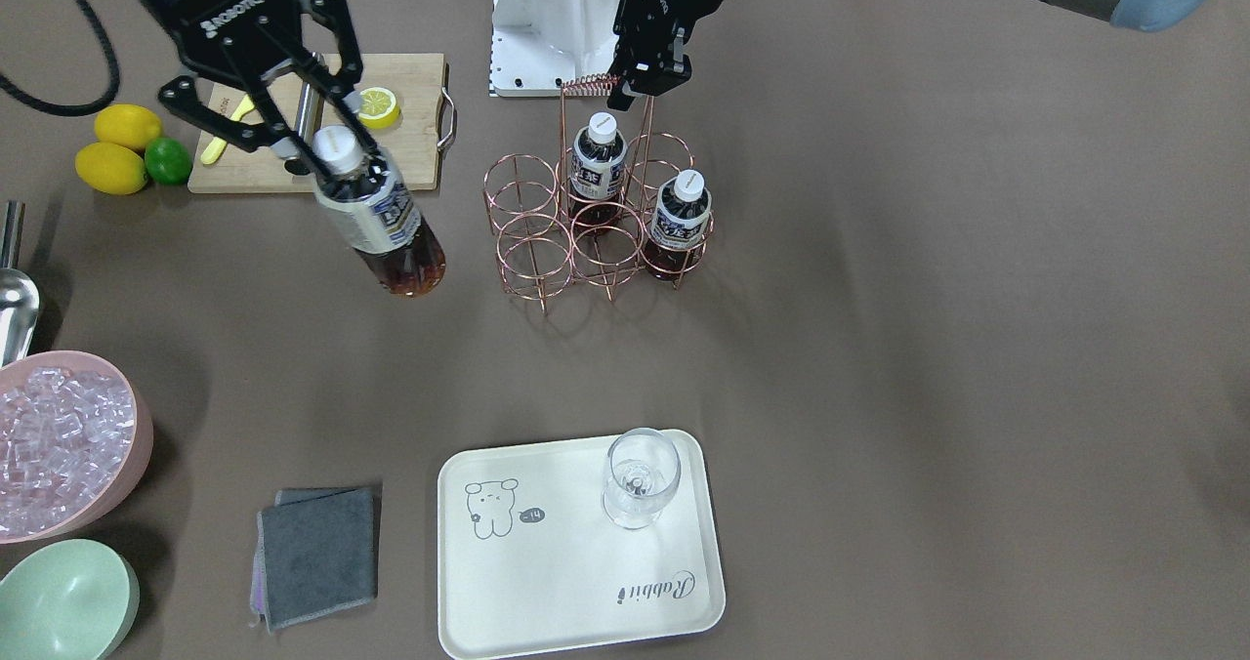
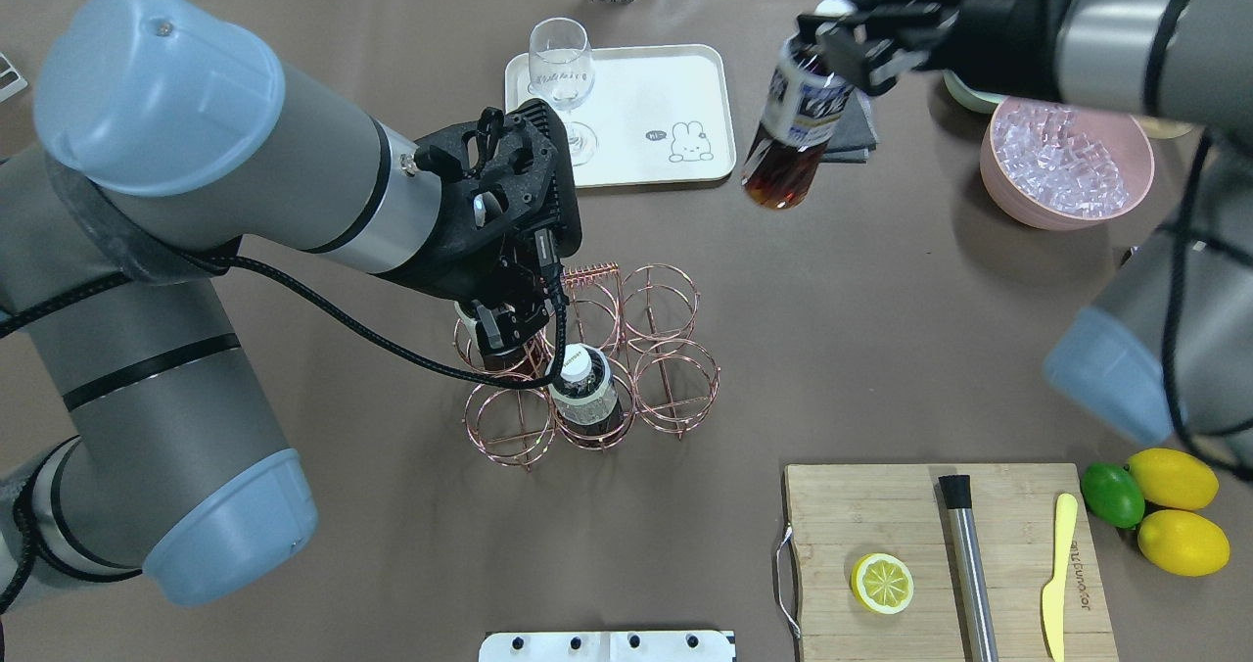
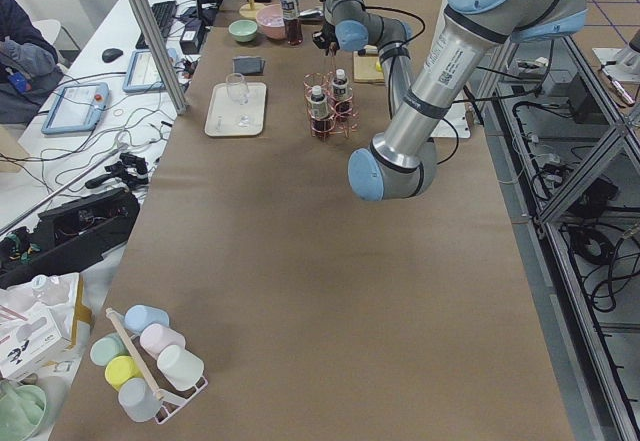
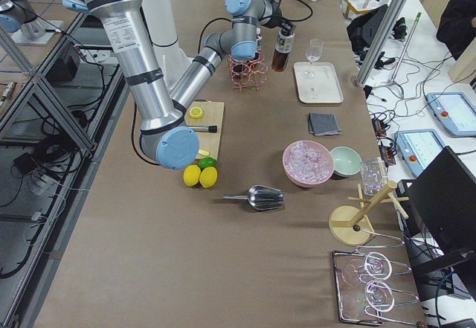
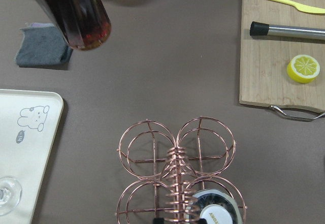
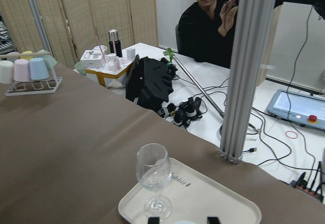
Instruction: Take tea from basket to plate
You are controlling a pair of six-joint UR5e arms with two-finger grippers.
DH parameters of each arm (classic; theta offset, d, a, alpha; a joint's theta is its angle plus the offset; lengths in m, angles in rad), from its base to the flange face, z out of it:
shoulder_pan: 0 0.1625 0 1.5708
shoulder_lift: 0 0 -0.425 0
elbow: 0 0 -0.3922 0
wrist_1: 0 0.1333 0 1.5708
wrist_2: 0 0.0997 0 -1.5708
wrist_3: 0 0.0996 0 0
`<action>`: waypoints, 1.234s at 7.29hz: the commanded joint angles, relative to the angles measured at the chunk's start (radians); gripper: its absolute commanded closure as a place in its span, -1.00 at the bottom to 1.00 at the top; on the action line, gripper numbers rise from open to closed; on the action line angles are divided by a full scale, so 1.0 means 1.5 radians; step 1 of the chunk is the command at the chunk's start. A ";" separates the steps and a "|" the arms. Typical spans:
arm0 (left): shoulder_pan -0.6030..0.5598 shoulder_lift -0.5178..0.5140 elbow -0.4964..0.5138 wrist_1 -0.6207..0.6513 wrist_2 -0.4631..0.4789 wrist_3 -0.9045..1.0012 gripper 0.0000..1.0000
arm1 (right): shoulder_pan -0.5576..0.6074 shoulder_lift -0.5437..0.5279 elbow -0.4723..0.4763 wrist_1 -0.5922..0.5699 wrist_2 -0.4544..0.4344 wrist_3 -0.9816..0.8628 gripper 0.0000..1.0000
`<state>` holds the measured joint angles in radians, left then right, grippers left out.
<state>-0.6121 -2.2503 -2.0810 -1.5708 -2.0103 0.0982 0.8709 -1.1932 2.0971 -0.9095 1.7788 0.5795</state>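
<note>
Brown paper covered the long table (image 1: 879,348). From the front-facing camera, the right gripper (image 1: 330,157) was clenched on the neck of the tea (image 1: 386,226), just under its white cap. The bottle hung tilted in the air, clear of the basket (image 1: 571,250) and on the robot's right of it, well apart from the plate (image 1: 547,582) at the far edge. A wine glass (image 1: 640,479) stood upright on the plate. A second bottle (image 1: 598,167) and a third bottle (image 1: 681,216) stood in the basket's rings. The left gripper (image 1: 622,94) sat at the basket's coiled handle.

From overhead, the left gripper's black body hid part of the basket. The tea showed base-down beside the plate's right end, in front of a grey cloth (image 2: 861,138). A cutting board (image 2: 881,515) lay near the robot on its right.

From the left end of the table, the tea was only a small dark shape by the far arm. From the right end, it hung above the table between the basket and the plate, touching neither.

The left wrist camera showed the coiled handle running between two dark fingertips (image 5: 158,219) at the bottom edge, drawn in close on it. The tea's dark base was at the top left.

The right wrist camera looked down on the plate and glass, with two fingertips (image 6: 152,220) at the bottom edge.
</note>
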 commanded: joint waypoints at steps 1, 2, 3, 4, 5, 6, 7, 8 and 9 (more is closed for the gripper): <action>-0.006 0.000 -0.005 0.006 0.002 0.000 1.00 | 0.153 0.039 -0.078 0.004 0.134 -0.007 1.00; -0.008 0.000 -0.017 0.021 0.001 0.002 1.00 | 0.158 0.060 -0.118 0.020 0.131 -0.011 1.00; -0.011 0.000 -0.028 0.037 0.000 0.003 1.00 | 0.160 0.077 -0.193 0.089 0.122 -0.007 1.00; -0.015 0.000 -0.038 0.050 0.000 0.007 1.00 | 0.160 0.101 -0.255 0.146 0.111 0.005 1.00; -0.028 0.012 -0.054 0.058 -0.004 0.008 1.00 | 0.157 0.118 -0.267 0.149 0.107 0.028 1.00; -0.042 0.033 -0.079 0.068 -0.004 0.009 1.00 | 0.134 0.142 -0.279 0.150 0.069 0.046 1.00; -0.056 0.051 -0.096 0.072 -0.008 0.010 1.00 | 0.102 0.162 -0.299 0.151 0.016 0.047 1.00; -0.075 0.084 -0.117 0.072 -0.027 0.011 1.00 | 0.068 0.174 -0.317 0.152 -0.030 0.047 1.00; -0.109 0.125 -0.138 0.072 -0.051 0.025 1.00 | 0.051 0.203 -0.366 0.167 -0.056 0.047 1.00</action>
<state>-0.7095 -2.1509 -2.2367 -1.4654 -2.0381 0.1151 1.0063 -0.9466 1.6381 -0.6818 1.7821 0.6478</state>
